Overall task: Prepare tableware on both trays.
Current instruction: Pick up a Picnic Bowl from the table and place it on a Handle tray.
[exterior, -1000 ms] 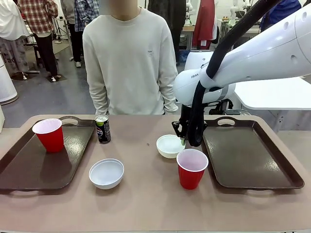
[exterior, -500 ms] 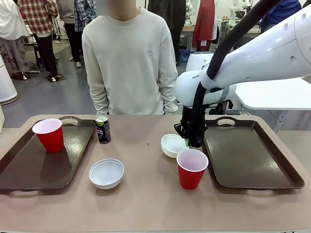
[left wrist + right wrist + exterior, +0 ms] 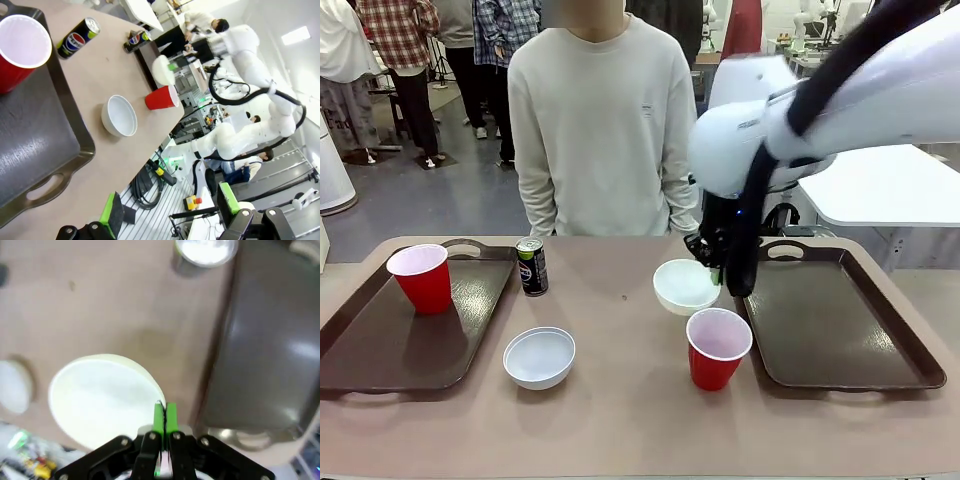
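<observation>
Currently: brown tabletop [image 3: 620,420]; left tray [image 3: 380,345] carries a red cup [image 3: 420,278]; right tray [image 3: 830,320] sits opposite. Right gripper [image 3: 712,270]: fingers pinched on the rim of the white bowl [image 3: 685,286], which is held tilted beside the right tray. Left gripper [image 3: 170,210]: fingers wide, holding nothing. Second bowl [image 3: 539,357], second cup [image 3: 717,348] and can [image 3: 531,266] stand on the tabletop between the trays.

A grey floor [image 3: 440,205] lies behind, a white table [image 3: 885,190] at right.

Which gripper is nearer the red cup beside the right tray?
The right gripper, holding a white bowl just behind that red cup; the left gripper hangs beyond the left tray.
</observation>
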You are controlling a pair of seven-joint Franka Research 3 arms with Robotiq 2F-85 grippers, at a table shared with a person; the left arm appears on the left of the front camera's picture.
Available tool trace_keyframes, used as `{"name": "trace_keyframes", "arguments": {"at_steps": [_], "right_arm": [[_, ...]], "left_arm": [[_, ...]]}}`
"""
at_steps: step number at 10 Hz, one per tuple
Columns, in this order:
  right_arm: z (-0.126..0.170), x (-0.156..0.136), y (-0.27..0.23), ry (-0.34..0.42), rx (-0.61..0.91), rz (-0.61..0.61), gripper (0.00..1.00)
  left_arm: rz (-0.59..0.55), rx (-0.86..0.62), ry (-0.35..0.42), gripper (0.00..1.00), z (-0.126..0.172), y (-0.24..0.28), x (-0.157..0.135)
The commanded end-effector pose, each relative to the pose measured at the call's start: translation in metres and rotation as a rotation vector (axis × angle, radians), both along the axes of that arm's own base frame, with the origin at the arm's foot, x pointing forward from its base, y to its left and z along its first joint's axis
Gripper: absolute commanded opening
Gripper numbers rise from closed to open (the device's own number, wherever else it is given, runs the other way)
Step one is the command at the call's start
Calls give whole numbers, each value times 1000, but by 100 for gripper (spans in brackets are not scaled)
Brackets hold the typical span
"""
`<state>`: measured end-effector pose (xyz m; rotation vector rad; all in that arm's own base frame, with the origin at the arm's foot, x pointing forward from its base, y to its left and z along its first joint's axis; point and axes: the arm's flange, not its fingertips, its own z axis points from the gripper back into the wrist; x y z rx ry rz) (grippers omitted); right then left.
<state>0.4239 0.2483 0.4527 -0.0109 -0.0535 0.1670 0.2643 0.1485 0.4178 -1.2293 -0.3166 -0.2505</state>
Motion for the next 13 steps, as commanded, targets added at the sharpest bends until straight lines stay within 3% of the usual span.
{"name": "trace_keyframes", "arguments": {"at_steps": [1,3,6,7,9,11,13], "right_arm": [[32,-42,-28,-52,-12,-72,0],[57,-59,-58,-68,8,-142,0],[55,-47,-80,-22,44,-227,0],[71,-59,-72,-74,10,-157,0],[66,-52,-82,-54,21,-190,2],[68,-40,-159,-130,39,-261,2],[62,-34,-202,-139,63,-297,2]], "left_arm": [[2,-12,-7,100,2,0,-1],[2,-12,-7,100,2,0,-1],[2,-12,-7,100,2,0,-1],[2,-12,-7,100,2,0,-1],[2,-12,-7,100,2,0,-1],[2,-12,-7,100,2,0,-1],[2,-12,-7,100,2,0,-1]]}}
